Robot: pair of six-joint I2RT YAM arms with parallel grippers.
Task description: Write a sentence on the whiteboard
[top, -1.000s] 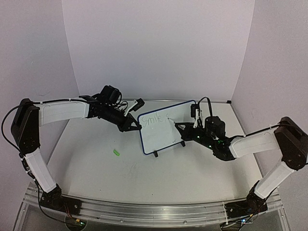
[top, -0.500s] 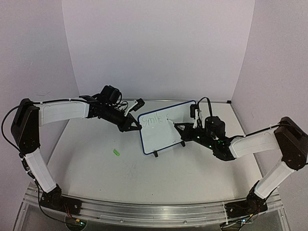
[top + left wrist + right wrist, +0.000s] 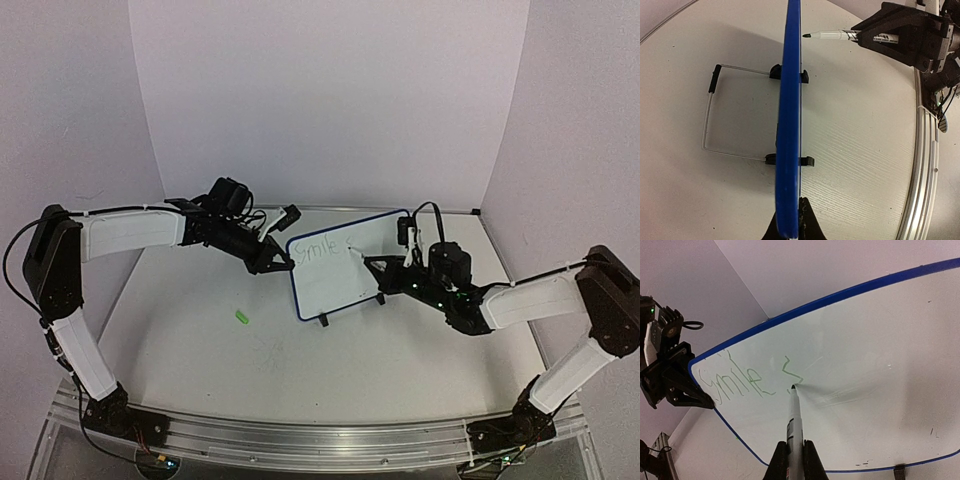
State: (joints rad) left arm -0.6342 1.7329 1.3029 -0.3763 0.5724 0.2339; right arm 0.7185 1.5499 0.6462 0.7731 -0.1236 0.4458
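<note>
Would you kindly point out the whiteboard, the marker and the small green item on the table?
whiteboard (image 3: 335, 285), top external view, bare white face.
marker (image 3: 794, 415), right wrist view, white barrel.
green item (image 3: 241, 316), top external view, its middle.

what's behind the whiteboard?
A thin wire stand lies on the table behind the whiteboard, meeting it at two black feet. The board's back face is edge-on, so unseen.

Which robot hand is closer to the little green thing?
Left. The left gripper grips the whiteboard edge just beyond the green piece; the right gripper holds a marker at the other end.
</note>
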